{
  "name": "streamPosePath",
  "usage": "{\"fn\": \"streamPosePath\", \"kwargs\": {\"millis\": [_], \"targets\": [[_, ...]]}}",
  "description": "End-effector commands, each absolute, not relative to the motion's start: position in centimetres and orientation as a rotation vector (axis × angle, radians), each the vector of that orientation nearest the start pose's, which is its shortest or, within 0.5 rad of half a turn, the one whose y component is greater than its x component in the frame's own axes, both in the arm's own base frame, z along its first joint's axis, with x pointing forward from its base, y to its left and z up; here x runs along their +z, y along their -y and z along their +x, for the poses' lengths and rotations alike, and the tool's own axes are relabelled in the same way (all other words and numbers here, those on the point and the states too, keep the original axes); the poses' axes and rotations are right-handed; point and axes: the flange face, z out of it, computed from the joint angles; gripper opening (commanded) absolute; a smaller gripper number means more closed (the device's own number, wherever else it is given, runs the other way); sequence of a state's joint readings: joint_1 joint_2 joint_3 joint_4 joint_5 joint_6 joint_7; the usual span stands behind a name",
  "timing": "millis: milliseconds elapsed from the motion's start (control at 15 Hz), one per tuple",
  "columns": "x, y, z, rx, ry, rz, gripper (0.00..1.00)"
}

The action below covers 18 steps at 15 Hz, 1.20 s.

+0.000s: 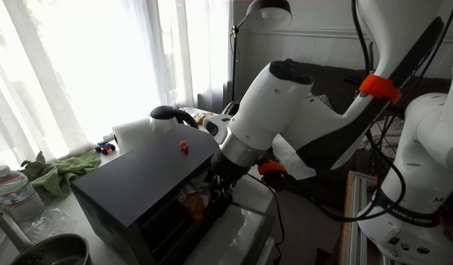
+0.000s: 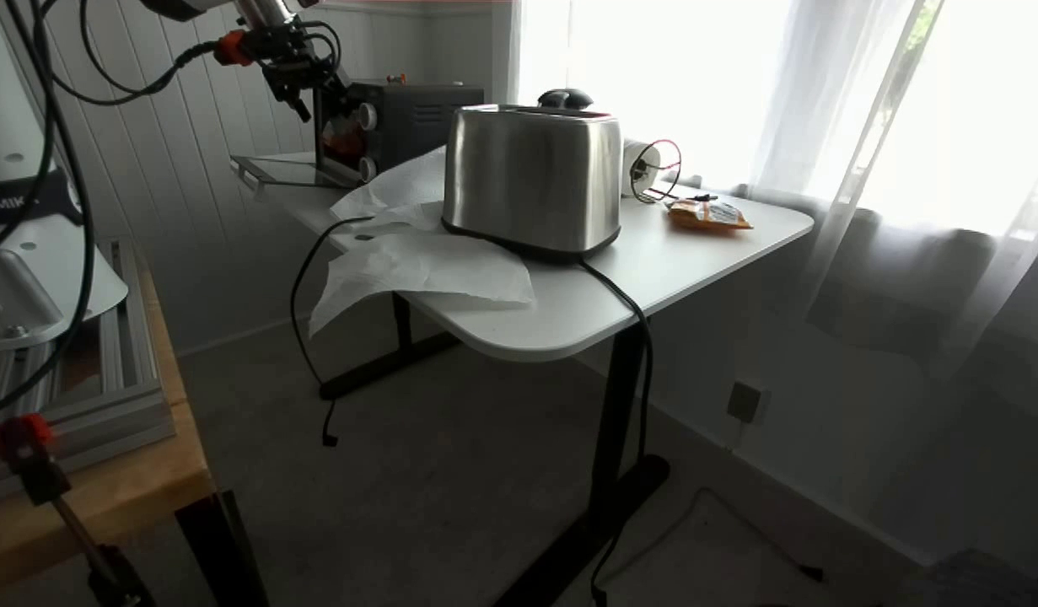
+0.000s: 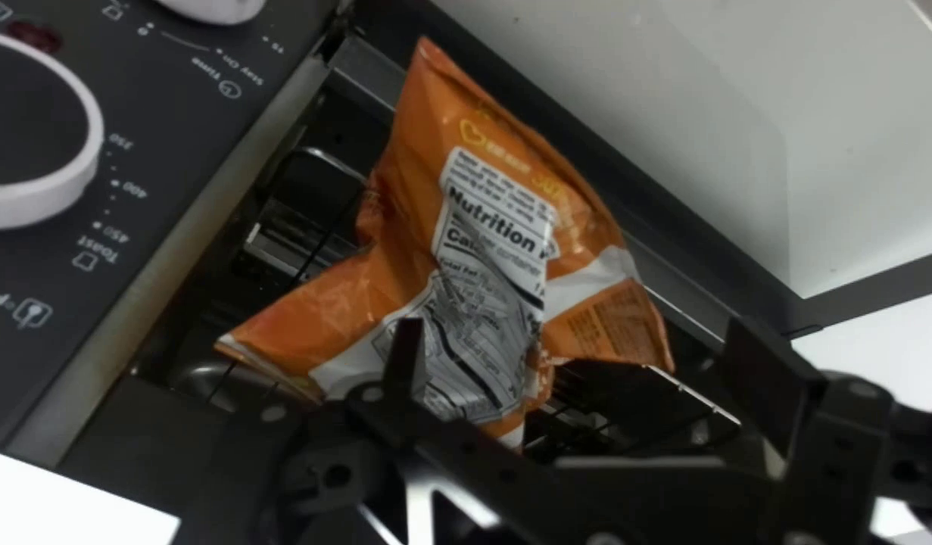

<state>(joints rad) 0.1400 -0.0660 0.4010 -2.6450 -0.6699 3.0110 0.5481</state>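
Inside the oven [image 1: 145, 173] on our bench [image 2: 679, 261], past its lowered door [image 1: 230, 232], we see an orange bag [image 3: 473, 257]; our jaws stand wide apart, close to the bag.

A crumpled orange bag [image 3: 503, 250] lies over a wire rack [image 3: 694, 395] beside a dial panel [image 3: 163, 151], before widely parted jaws.

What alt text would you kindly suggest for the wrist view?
A crumpled orange bag with a nutrition label lies in an open toaster oven. The open gripper spans the picture's bottom; a white-rimmed dial shows at left.
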Motion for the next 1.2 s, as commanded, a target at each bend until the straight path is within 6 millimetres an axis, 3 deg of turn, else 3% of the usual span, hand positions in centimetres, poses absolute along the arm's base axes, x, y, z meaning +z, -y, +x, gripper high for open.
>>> {"fn": "streamPosePath", "kwargs": {"millis": [0,467,867,1133], "targets": [[31.0,-27.8,34.7,-0.656,0.819,-2.952,1.00],[33.5,-27.3,34.0,-0.521,0.664,-3.053,1.00],[31.3,-26.1,33.6,-0.176,0.631,-3.050,1.00],[29.6,-24.0,34.2,-0.159,0.693,-3.057,1.00]]}}
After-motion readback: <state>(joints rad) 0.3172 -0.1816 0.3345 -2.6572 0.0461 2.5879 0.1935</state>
